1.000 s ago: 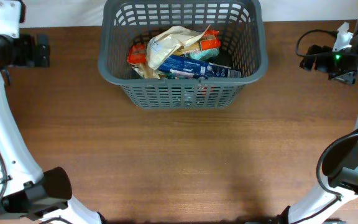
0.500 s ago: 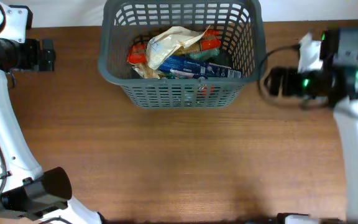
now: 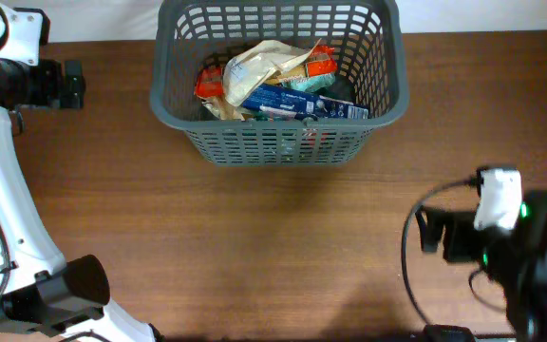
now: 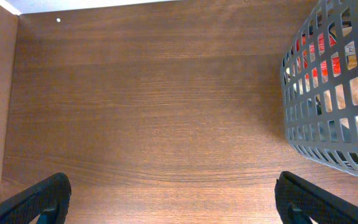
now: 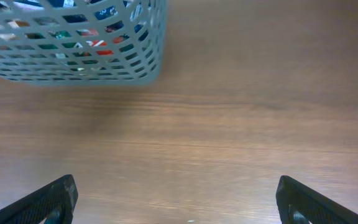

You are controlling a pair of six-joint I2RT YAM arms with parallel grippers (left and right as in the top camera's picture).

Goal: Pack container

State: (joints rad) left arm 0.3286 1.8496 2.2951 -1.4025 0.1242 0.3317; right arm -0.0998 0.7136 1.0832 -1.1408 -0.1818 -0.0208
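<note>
Several food packets (image 3: 273, 81) lie in the large dark grey lattice-sided plastic basket (image 3: 278, 142); left tool (image 4: 178, 202) and right tool (image 5: 178, 202) gape empty. Packing seems finished; next, both need only pull clear.

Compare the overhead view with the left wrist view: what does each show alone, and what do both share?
Overhead only: the packets piled inside the container, seen from above, and the blurred right arm near the table's front edge. Left wrist only: how wide apart the left gripper's fingertips stand. Both: the container's slotted wall, red packaging and the wooden table.
</note>
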